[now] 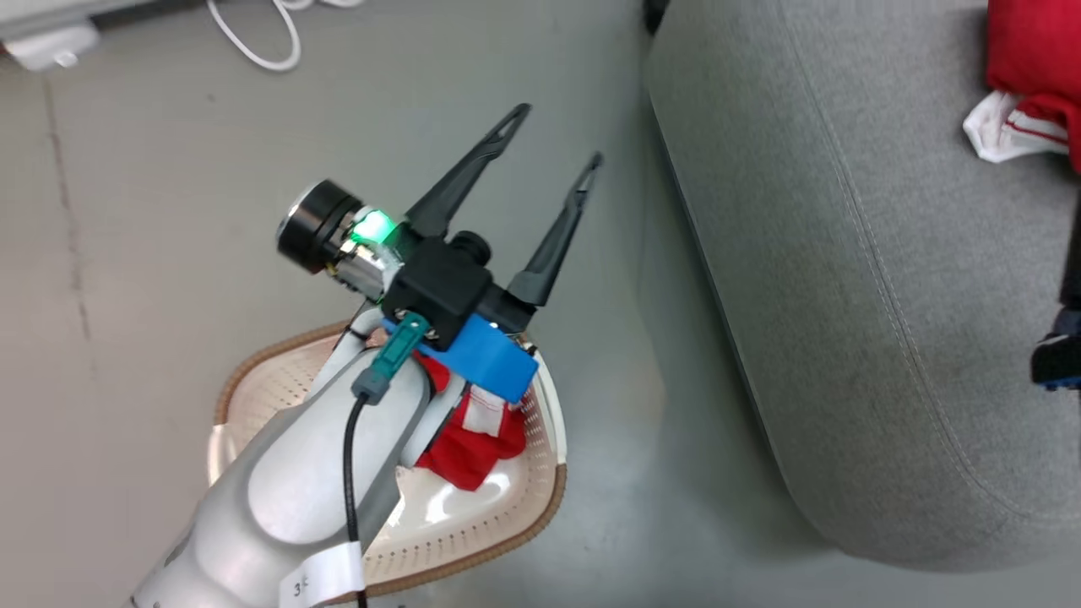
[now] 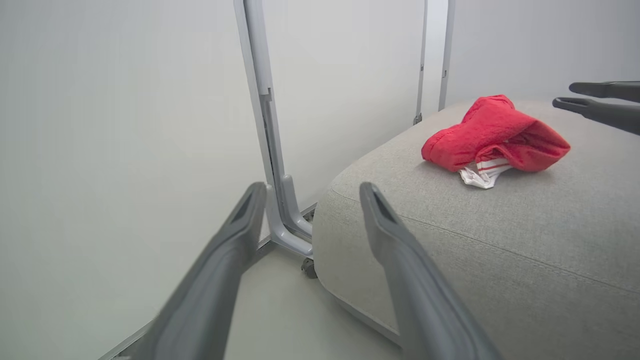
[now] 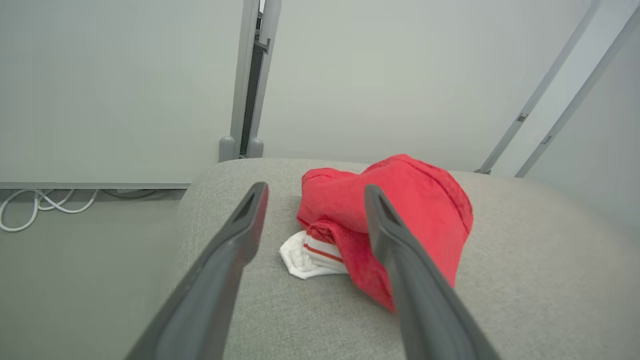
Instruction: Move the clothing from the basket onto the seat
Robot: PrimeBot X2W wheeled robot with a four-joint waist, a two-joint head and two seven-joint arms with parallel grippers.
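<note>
One garment lay on the seat, right gripper near it, fingers apart, empty. In the basket sat the second garment, partly behind the left gripper, also spread wide. Best: tilt left down, pinch a thick fold, lift clear of the rim.

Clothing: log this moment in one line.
stage: halfway | red garment: on seat | other red garment: in basket | left tool: open, empty | right tool: open, empty, aimed at red garment

Red garment on grey seat, beyond wide-apart fingers
</note>
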